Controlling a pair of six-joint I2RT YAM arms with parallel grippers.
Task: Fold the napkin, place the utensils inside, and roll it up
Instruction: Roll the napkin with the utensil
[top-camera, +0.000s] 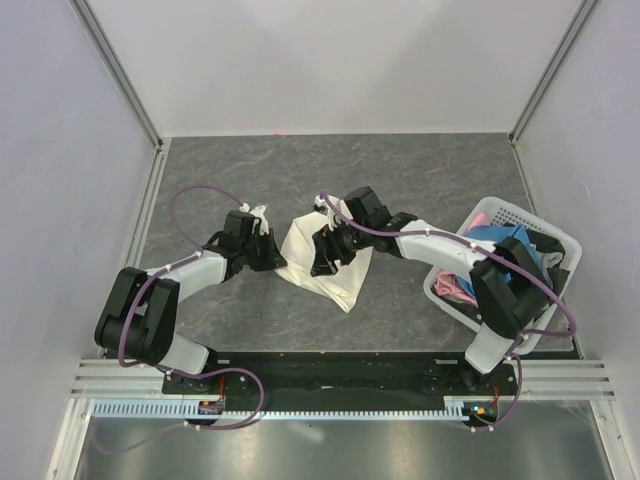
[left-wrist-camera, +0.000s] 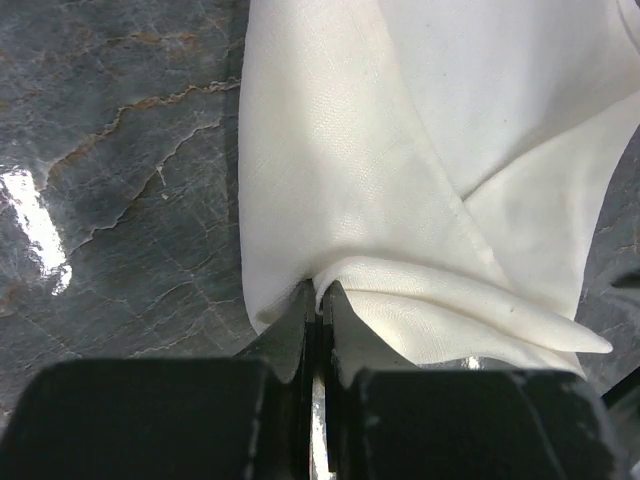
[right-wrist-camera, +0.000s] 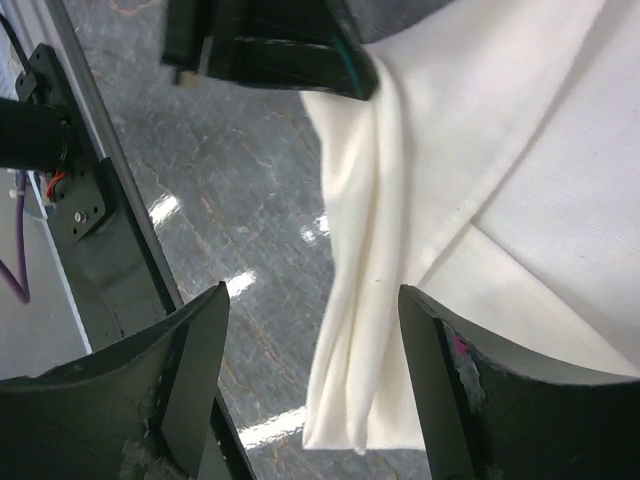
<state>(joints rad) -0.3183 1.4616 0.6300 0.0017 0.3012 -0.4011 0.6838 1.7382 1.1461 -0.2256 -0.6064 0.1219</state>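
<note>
Two black fingers (left-wrist-camera: 290, 345) of the left gripper (left-wrist-camera: 318, 300) fill the bottom of the left wrist view, pressed together on a pinched-up fold at the edge of the one napkin (left-wrist-camera: 400, 180). Cream-white cloth bunches where they meet, and one hemmed layer crosses another on a slant just beyond the grip.

From above, the napkin (top-camera: 345, 285) lies as a loose, partly folded heap on the grey stone-patterned table (top-camera: 250, 170), its narrowest corner pointing toward the arm bases. Both arms reach it: the left gripper (top-camera: 272, 255) is at the napkin's left edge, and the right gripper (top-camera: 325, 255) is over the napkin's middle.

Seen from the right wrist, the right gripper (right-wrist-camera: 312, 295) has its two fingers spread wide apart with nothing clamped between them; a rumpled edge of the napkin (right-wrist-camera: 520, 150) and bare table show in the gap below.

Well to the right of the napkin stands one white basket (top-camera: 510, 215), holding one blue cloth (top-camera: 495, 240) and one pink cloth (top-camera: 455, 285).
</note>
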